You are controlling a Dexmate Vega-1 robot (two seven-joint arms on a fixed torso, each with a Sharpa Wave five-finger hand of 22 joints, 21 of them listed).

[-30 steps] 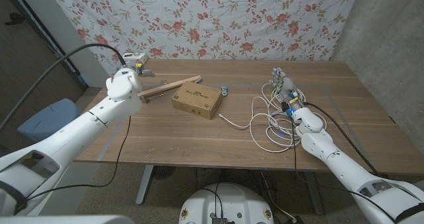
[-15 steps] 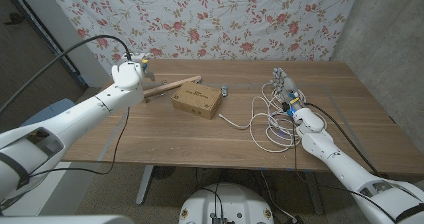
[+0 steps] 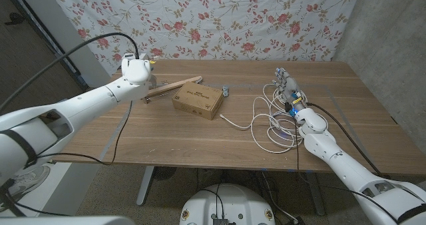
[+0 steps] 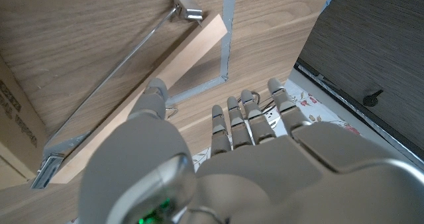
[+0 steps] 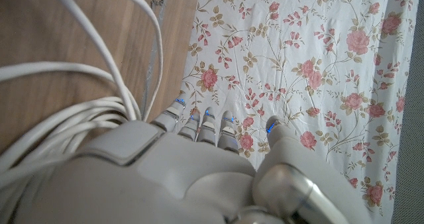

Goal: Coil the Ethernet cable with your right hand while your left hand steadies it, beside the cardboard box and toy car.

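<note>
While white left hand (image 3: pixel 136 70) hovers empty, fingers spread, far left of brown cardboard box (image 3: pixel 198 100), small toy car (image 3: pixel 227 90) sits just right of box; loose white Ethernet cable (image 3: pixel 269 122) further right, under right hand (image 3: pixel 287 89), grip unclear. Advice: bring left hand over to pin cable before winding.

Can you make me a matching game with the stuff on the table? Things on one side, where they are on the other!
Things:
1. cardboard box
2. toy car
3. Ethernet cable
4. wooden strip

Places:
A. in loose white loops by the right hand
B. near the left hand
C. mid-table, brown and flat
D. tiny, just behind the box's right corner

Pairs: 1-C, 2-D, 3-A, 4-B
</note>
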